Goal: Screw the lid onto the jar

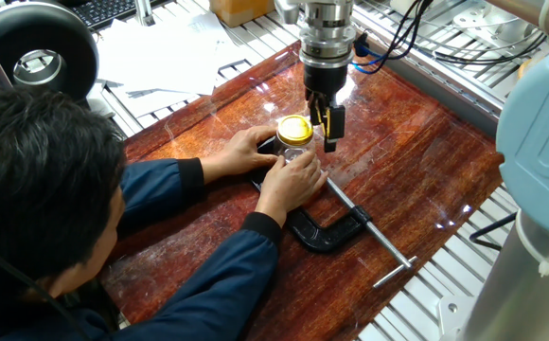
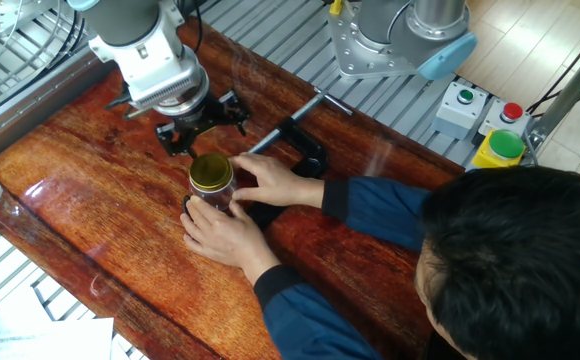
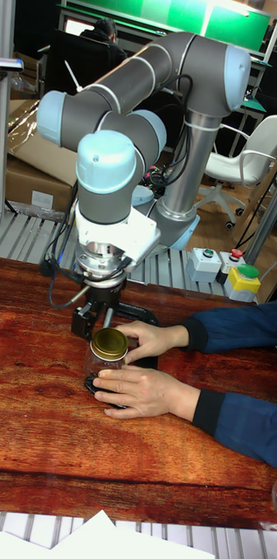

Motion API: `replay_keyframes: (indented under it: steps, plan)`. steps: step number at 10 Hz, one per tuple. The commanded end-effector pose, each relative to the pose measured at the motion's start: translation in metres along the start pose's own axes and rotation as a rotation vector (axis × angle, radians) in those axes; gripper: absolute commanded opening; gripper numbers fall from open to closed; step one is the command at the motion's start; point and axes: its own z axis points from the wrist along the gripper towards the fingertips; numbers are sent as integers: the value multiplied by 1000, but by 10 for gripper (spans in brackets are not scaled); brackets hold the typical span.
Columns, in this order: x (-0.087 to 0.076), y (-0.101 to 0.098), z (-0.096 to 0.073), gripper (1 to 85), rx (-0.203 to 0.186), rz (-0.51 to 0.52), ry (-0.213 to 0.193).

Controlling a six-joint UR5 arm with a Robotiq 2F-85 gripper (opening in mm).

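The claw (image 1: pixel 325 121) is released, fingers spread, holding nothing. It hangs just beside and slightly above the lid (image 1: pixel 294 128), toward the far edge of the counter (image 1: pixel 416 170), and does not touch it. The arm (image 3: pixel 121 166) points the claw straight down. The lid sits on the jar (image 2: pixel 211 192), near the middle of the counter. Two hands (image 2: pixel 232 232) grip the jar from both sides. A black clamp (image 1: pixel 324 230) lies just beside the hands. Bare wood extends toward the counter's far corner.
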Motion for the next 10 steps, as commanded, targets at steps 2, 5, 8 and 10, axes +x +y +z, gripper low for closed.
replay_keyframes:
  steps: [2, 5, 8, 10]
  plan:
    - [1, 11, 2, 850, 0, 30, -9]
    - [12, 12, -4, 850, 27, 26, 18]
    - [19, 5, -11, 850, 63, 2, 39]
    - [21, -7, -16, 850, 95, -29, 61]
